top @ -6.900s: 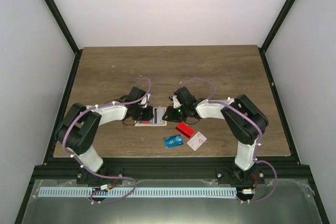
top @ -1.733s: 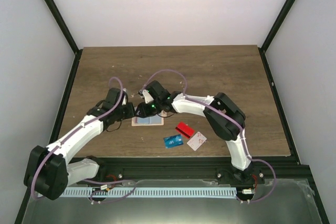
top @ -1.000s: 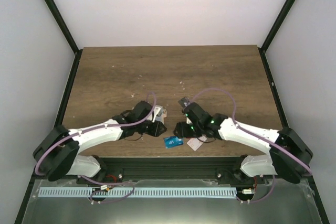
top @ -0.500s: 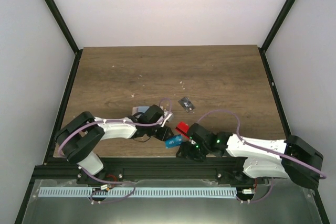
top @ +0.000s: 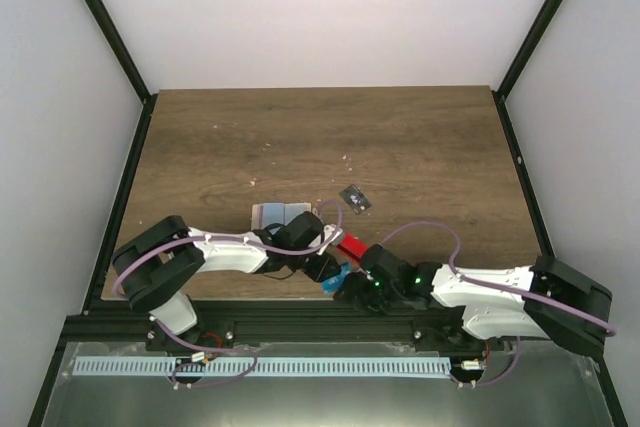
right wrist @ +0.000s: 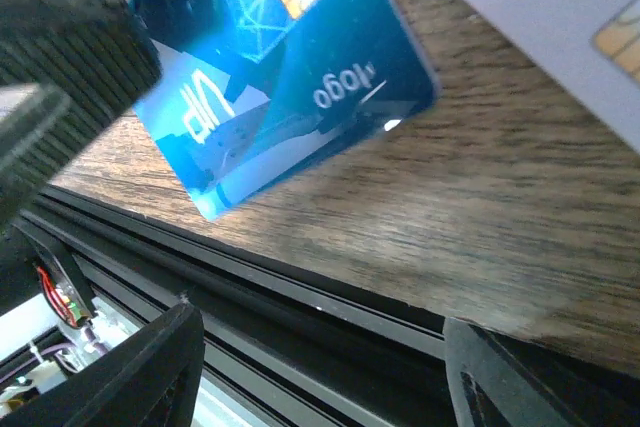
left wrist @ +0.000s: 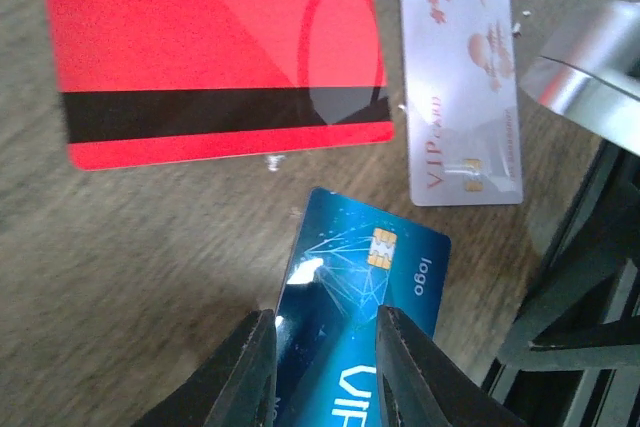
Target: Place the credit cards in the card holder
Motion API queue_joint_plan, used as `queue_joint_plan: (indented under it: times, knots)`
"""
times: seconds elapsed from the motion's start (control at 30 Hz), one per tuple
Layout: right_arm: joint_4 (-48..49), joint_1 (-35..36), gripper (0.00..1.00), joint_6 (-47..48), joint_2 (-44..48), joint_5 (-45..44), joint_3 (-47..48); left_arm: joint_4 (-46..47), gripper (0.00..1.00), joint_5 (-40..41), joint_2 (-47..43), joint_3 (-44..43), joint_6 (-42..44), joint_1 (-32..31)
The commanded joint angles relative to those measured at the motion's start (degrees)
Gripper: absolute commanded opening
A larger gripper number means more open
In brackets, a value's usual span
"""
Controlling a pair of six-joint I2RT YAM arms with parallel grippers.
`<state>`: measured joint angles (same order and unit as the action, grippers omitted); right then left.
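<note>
Showing a gold chip, the blue card (left wrist: pixel 345 287) lies beneath parted left fingers (left wrist: pixel 240 377); right fingers (right wrist: pixel 140 372) gape wide.

We list: brown wood-grain desk (top: pixel 400 137); plain white walls (top: pixel 320 17) on three sides; black frame posts (top: pixel 100 17); even light.

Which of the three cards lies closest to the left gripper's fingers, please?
The blue card with the gold chip, right at the left gripper; the red card and white card lie farther off.

Blue card (right wrist: pixel 290 67) by table (right wrist: pixel 480 237) edge, seemingly flat.
</note>
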<state>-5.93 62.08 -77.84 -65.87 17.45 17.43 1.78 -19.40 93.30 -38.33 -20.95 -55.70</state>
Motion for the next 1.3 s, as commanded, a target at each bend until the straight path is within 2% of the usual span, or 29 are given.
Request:
queue_joint_plan:
  times: [0.0, 0.4, 0.83, 1.27]
  knots:
    - [7.75, 0.48, 0.68, -4.45, -1.42, -1.41, -2.16, -2.22, 0.3, 0.0, 2.53, 0.84, 0.27, -2.57]
    - [11.62, 0.49, 0.64, -8.9, 1.31, -7.5, -6.16, 3.35, 0.27, -2.52, 4.6, 2.06, -3.57, -5.9]
    - [14.57, 0.46, 0.36, -12.3, 3.74, -10.56, -10.13, 7.28, 0.24, -5.94, 1.46, 6.97, -10.33, -6.74]
    - [5.98, -0.17, 0.04, -7.44, 12.69, -13.6, -6.88, 8.93, 0.24, -6.48, -4.11, 7.83, -14.6, -5.23]
